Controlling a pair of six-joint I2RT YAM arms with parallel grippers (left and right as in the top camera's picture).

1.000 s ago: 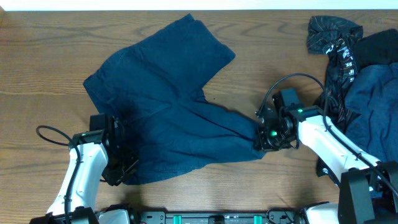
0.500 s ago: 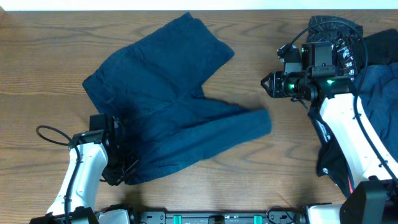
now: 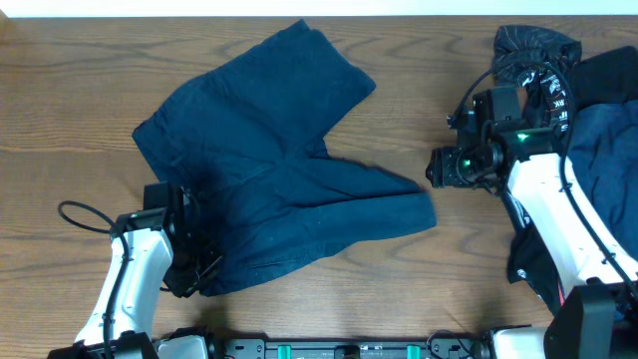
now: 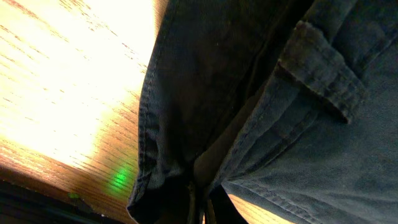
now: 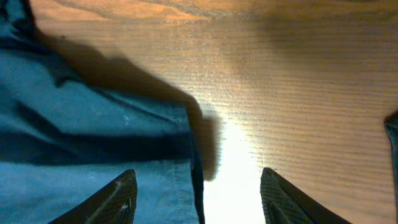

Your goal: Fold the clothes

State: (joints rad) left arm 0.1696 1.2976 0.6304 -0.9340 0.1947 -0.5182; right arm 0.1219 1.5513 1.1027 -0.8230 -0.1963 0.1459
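Note:
The handled piece of the clothes, plain navy shorts [image 3: 269, 170], lies spread on the wooden table [image 3: 60, 110]. One leg points to the back and the other leg [image 3: 399, 204] to the right. My left gripper [image 3: 189, 274] is shut on the shorts' near left edge. In the left wrist view the cloth [image 4: 249, 93] bunches into the jaws of the left gripper [image 4: 202, 211]. My right gripper [image 3: 439, 168] hovers open just right of the right leg's end and holds nothing. In the right wrist view its fingers [image 5: 121, 199] straddle the hem [image 5: 193, 155] and bare wood, the right gripper [image 5: 199, 199] wide apart.
More clothes are piled at the right edge: a black piece with white print [image 3: 538, 60] and navy cloth [image 3: 598, 170]. My right arm [image 3: 558, 219] lies across this pile. A cable loop [image 3: 80, 214] sits left of my left arm.
My right gripper let go of the right leg's end, opened, swung up to the back right, then came back toward the leg. The leg end now lies flat. The left arm has not moved.

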